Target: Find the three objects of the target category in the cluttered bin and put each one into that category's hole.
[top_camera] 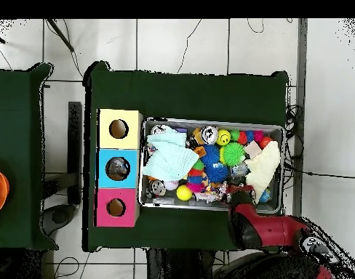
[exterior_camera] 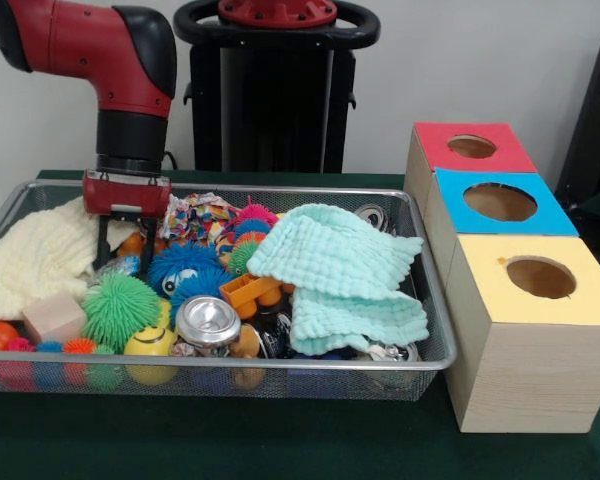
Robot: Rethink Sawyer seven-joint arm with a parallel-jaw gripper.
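Observation:
The silver wire-mesh bin (exterior_camera: 420,300) is full of toys and cloths; it also shows in the overhead view (top_camera: 209,121). My gripper (exterior_camera: 128,243) hangs from the red arm, lowered into the bin's back left part, with its fingers spread apart. Just below it lies a clear, wrinkly plastic wad with blue patches (exterior_camera: 118,266), beside an orange toy. In the overhead view my gripper (top_camera: 241,193) is at the bin's near edge and a greyish wad (top_camera: 241,171) lies just beyond it. One other wad, crumpled and multicoloured, shows clearly.
Three wooden boxes with round holes stand beside the bin: red (exterior_camera: 472,147), blue (exterior_camera: 500,203), yellow (exterior_camera: 540,278). In the bin are a mint cloth (exterior_camera: 340,265), a cream cloth (exterior_camera: 35,255), spiky balls (exterior_camera: 120,308), a silver can (exterior_camera: 208,323) and a pink block (exterior_camera: 53,318).

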